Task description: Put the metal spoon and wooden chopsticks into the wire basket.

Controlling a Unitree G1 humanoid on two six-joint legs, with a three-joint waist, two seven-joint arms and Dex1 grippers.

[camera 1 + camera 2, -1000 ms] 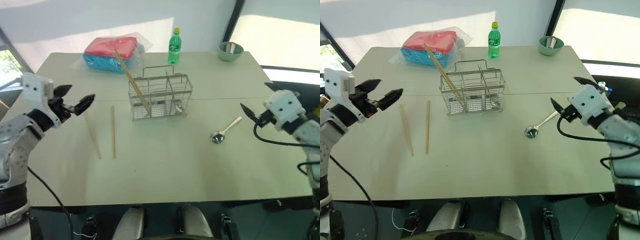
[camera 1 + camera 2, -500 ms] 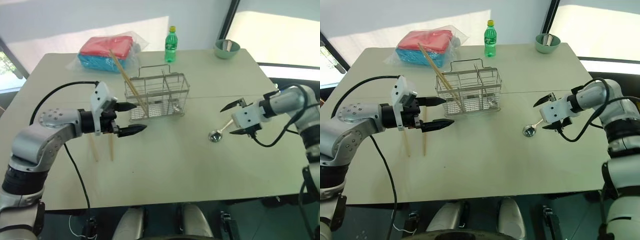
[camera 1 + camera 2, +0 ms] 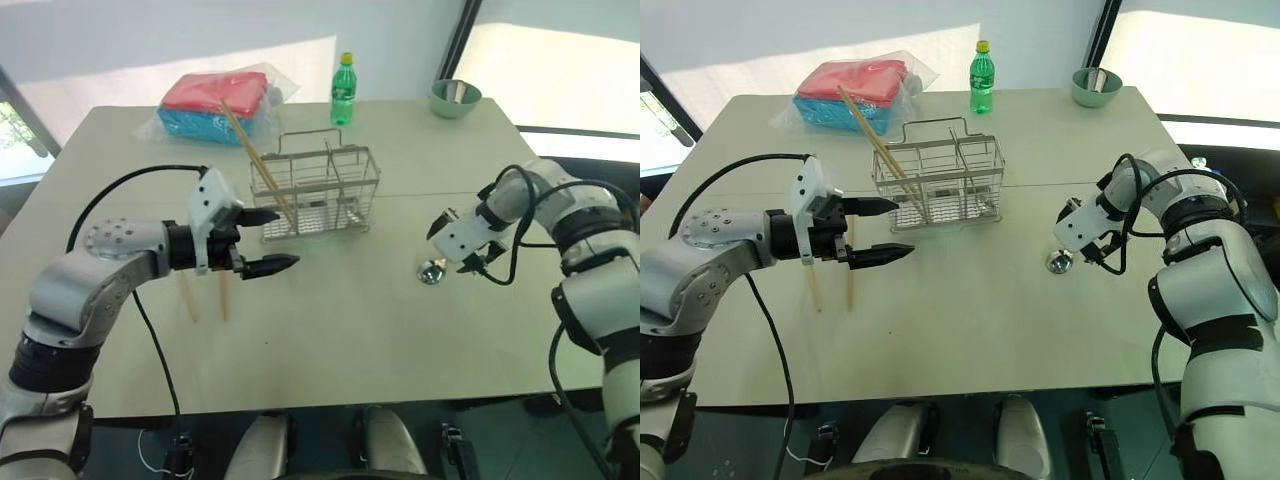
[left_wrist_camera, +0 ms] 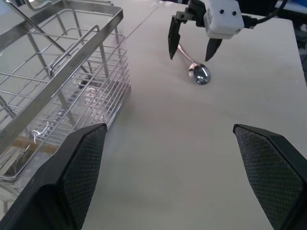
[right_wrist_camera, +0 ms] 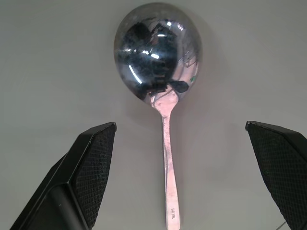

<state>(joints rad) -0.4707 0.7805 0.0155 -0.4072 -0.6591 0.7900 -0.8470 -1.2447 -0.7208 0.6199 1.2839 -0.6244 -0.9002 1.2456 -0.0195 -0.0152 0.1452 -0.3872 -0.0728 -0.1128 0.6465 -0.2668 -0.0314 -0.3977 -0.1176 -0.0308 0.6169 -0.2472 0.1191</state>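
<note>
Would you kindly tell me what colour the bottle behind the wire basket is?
Green with a yellow cap: the bottle, clearest in the left eye view.

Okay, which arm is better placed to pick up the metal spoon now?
Right. The right gripper hangs open directly over the metal spoon, fingers either side of its handle. The left gripper is open near the wire basket, well away from the spoon.
</note>
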